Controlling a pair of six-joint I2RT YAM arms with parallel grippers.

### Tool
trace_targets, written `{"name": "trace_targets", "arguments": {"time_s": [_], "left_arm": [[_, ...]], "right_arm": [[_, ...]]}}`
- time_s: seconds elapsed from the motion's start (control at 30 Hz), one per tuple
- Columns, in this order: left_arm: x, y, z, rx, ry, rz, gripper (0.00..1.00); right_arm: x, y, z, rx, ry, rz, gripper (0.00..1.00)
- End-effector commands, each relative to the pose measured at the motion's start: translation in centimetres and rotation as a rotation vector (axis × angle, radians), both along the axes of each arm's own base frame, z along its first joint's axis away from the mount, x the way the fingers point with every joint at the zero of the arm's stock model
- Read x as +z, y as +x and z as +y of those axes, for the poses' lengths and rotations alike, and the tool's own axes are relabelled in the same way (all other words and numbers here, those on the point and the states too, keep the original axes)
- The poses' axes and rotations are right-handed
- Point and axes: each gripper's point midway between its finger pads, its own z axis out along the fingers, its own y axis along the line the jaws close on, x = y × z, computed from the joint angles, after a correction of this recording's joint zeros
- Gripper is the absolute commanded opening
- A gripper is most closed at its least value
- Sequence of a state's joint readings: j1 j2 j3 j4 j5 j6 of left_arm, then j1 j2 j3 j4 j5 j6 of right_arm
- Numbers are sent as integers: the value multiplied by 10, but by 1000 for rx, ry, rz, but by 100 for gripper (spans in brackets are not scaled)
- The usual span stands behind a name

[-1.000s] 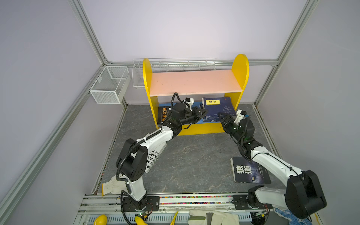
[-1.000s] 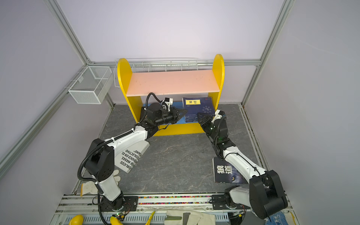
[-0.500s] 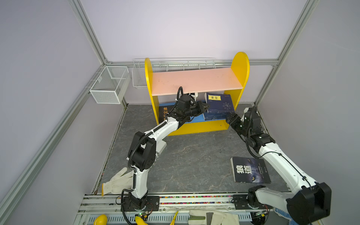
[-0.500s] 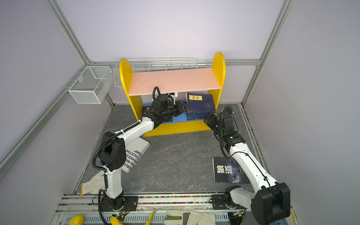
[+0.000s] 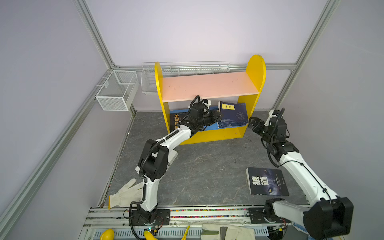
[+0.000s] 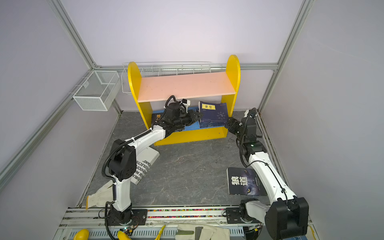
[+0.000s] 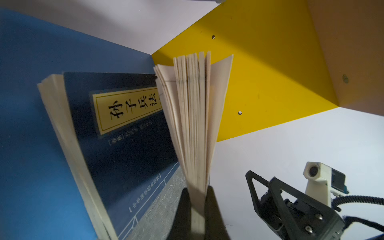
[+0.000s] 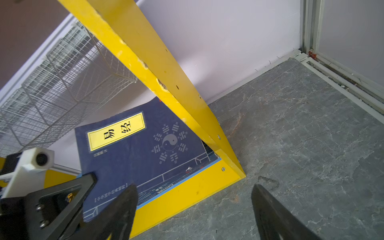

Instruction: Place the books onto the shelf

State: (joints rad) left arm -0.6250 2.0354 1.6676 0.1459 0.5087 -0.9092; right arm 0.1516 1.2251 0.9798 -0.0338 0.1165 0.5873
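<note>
— Lilac walls, grey marbled desk [image 5: 207, 170]: in both top views the shelf [image 5: 255, 68] stands at the back. What's on it?

— Only the lower blue board is used. At its left is a black book [image 5: 175, 121] with orange "定律", and a navy stack [image 5: 232, 116] leans toward the right panel, top label "易经". The left tool [image 5: 216, 116] is at that stack's edge, and the right tool [image 5: 255, 123] hangs just beside the shelf's right foot. On the desk lie the wolf-eye book [image 5: 267, 181], "狼道", and a white book [image 6: 145, 166] under the left arm.

— Left wrist view?

— That tool is pinched tight on a fanned book [image 7: 193, 124], lying tilted over the stack near the yellow panel. Under it a navy cover [image 7: 124, 128] reads "孙子兵法". Whether the fanned one is the "易经" volume, I can't tell.

— Right wrist?

— Jaws wide, nothing between them, with the "易经" cover just beyond.

— How to finish this placing well?

— I'd hold the pinch until the book rests on the stack, then let go and back straight out so pages don't drag. The free tool could steady the stack.
</note>
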Motion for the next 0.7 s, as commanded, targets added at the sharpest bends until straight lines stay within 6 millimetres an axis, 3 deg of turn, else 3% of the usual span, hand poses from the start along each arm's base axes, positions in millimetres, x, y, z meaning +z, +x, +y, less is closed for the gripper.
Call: {"name": "trace_targets", "arguments": {"time_s": [0.0, 0.33, 0.67], "left_arm": [[-14, 22, 16, 69, -19, 48, 0], [-38, 16, 24, 106, -17, 133, 0], [-17, 30, 23, 129, -64, 109, 0]], "right_arm": [[14, 16, 2, 27, -34, -72, 88], [11, 48, 5, 37, -16, -95, 88], [5, 59, 6, 37, -28, -110, 87]]}}
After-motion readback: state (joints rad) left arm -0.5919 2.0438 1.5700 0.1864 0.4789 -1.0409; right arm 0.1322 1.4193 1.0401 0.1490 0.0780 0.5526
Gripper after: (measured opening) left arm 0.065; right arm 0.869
